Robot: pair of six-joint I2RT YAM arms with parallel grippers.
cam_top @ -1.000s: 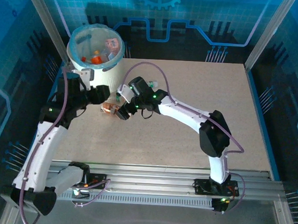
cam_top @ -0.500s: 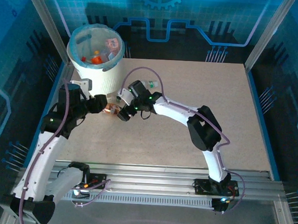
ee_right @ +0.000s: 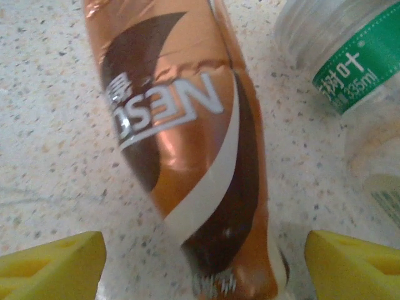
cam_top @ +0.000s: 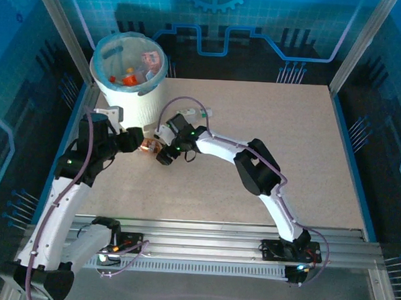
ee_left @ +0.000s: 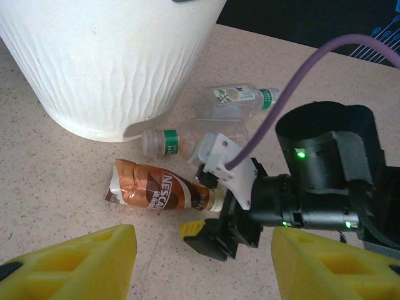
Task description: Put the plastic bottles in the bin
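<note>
White bin (ee_left: 112, 62) showing rippled ribbing, Nescafé bottle (ee_left: 156, 192) near the bin gleaming copper-brown with a white swirl, clear bottle (ee_left: 164, 142) just beside the bin wearing a green-and-white label, table (ee_left: 56, 169) lying speckled beige beneath.

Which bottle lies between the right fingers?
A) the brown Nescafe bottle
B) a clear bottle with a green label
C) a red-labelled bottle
A: the right wrist view shows the brown bottle lying between the right fingers, with gaps on both sides.

Left arm (cam_top: 58, 195) and right arm (cam_top: 255, 167) reaching toward the tabletop's (cam_top: 288, 141) far left corner, left claw (cam_top: 139, 143) parted, right claw (cam_top: 161, 153) low, spread wide
</note>
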